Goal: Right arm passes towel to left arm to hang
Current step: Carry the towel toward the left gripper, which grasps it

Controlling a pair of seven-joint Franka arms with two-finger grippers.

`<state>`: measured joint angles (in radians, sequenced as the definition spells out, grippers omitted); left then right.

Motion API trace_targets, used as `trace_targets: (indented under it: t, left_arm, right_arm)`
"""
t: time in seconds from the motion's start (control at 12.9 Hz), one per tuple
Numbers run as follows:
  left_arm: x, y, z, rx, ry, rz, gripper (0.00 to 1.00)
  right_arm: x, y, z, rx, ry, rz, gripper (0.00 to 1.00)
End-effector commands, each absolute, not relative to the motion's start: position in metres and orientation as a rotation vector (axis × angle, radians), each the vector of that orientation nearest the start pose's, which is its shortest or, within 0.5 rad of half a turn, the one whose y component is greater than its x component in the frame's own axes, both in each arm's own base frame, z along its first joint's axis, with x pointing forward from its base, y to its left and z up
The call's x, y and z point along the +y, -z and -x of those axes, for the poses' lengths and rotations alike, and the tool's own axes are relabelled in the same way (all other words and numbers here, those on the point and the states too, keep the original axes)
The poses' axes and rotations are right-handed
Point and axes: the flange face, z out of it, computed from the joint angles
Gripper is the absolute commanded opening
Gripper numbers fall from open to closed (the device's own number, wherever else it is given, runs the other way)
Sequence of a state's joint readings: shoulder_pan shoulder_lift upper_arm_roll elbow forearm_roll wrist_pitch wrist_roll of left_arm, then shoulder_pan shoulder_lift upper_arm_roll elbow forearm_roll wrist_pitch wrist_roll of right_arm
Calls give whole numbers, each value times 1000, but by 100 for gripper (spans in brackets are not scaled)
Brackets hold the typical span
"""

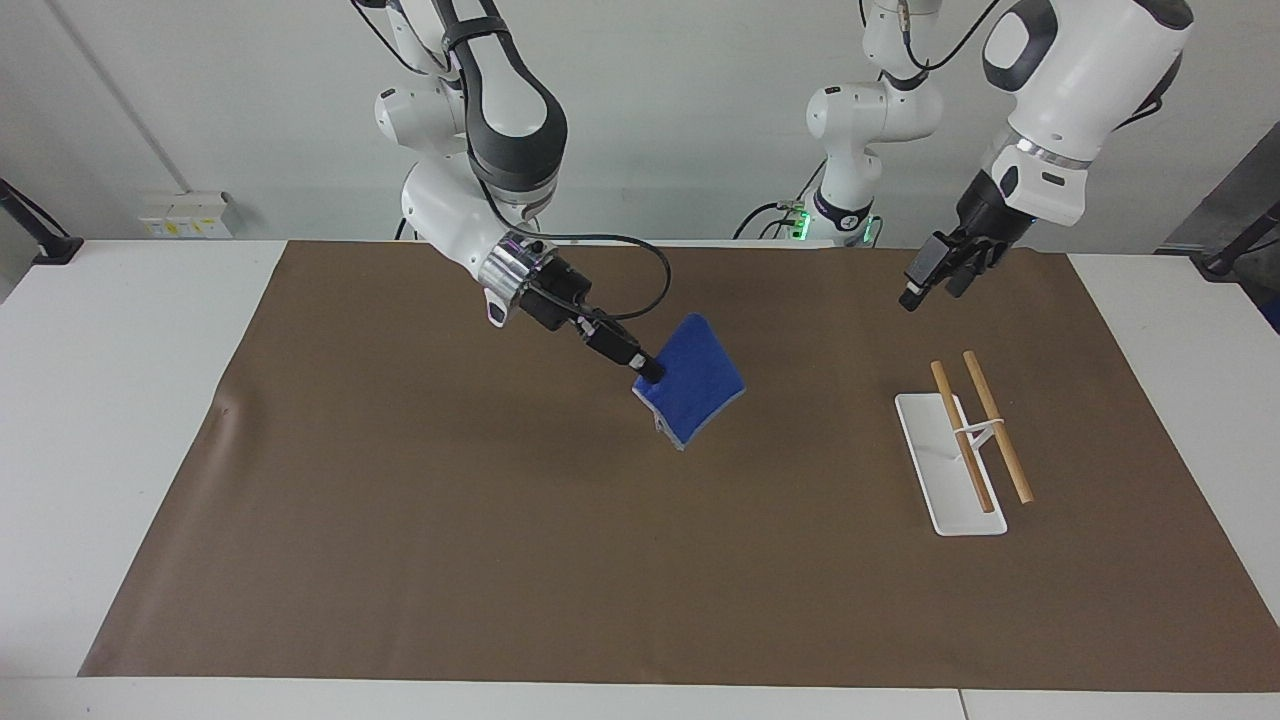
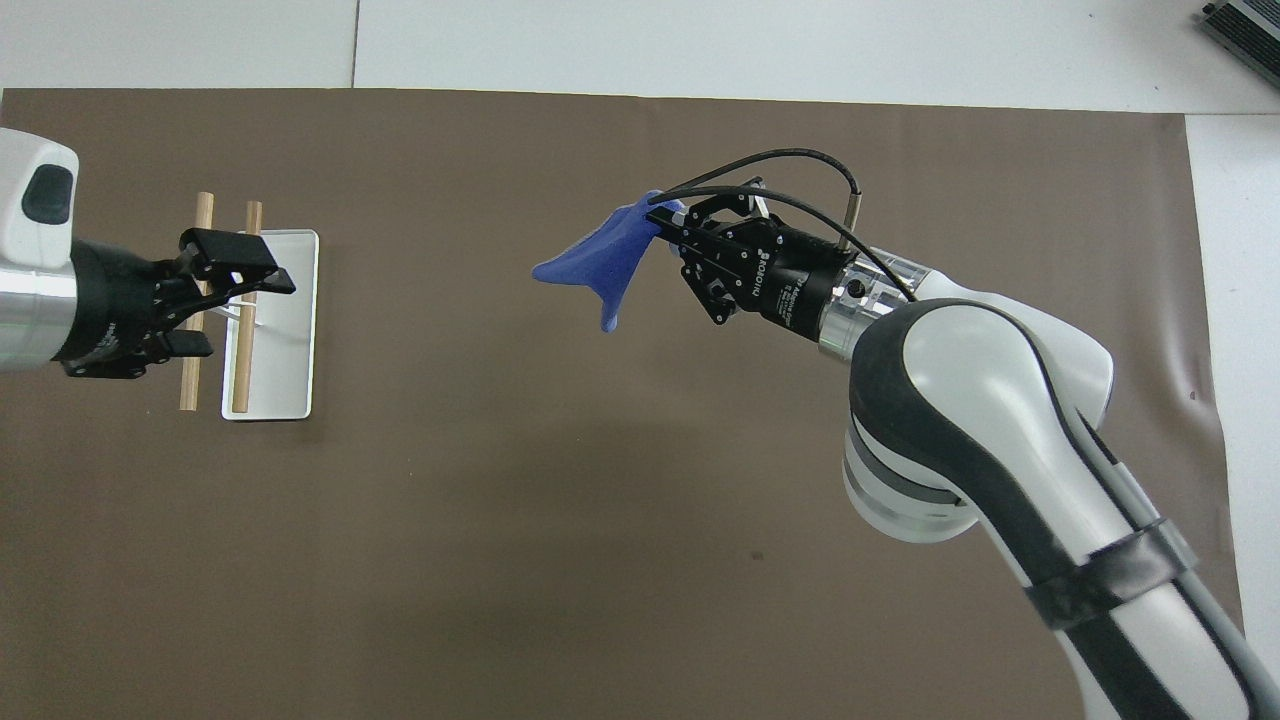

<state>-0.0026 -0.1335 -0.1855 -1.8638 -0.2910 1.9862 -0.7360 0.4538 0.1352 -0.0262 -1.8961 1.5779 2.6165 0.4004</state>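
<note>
Pinching the towel [image 1: 693, 378] by one corner, right gripper [image 1: 650, 372] is dangling it limp; left gripper [image 2: 240, 282], spread above the rack [image 1: 950, 465], should take the free corner.

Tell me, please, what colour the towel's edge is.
Pale grey, on a bright-blue towel; clearest in the facing view.

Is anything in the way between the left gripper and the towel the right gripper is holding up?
Nothing visible. The right gripper holds the towel in the air over bare mat; the left gripper, open, is over the rack, apart from the towel.
</note>
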Motion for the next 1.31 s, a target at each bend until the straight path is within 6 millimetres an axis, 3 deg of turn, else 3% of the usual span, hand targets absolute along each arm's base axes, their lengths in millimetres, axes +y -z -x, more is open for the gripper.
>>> trace_targets:
  t: [0.0, 0.15, 0.31, 0.62, 0.85, 1.01, 1.16, 1.24]
  left_arm:
    - [-154, -586, -512, -1647, 268, 3220, 100]
    - [-186, -575, -511, -1903, 269, 3180, 100]
    - [-221, -550, -509, -2096, 323, 3124, 100]
    - [-243, -520, -515, -2456, 269, 2948, 100]
    - [-270, -506, -517, -2683, 213, 2851, 100]
    - [-286, -505, -512, -2748, 168, 2826, 100]
    - [-287, -502, -513, -2749, 160, 2824, 100]
    - [-286, -503, -514, -2749, 163, 2825, 92]
  right_arm:
    - [248, -476, -577, 1151, -41, 1593, 0]
    - [256, -476, -573, 1149, -37, 1599, 0]
    - [260, -476, -571, 1150, -48, 1597, 0]
    - [262, -478, -569, 1245, -104, 1425, 0]
    - [278, -481, -561, 1250, -90, 1429, 0]
    - [283, -482, -559, 1246, -92, 1432, 0]
    - [284, -482, -559, 1243, -91, 1436, 0]
    - [285, -482, -558, 1243, -91, 1436, 0]
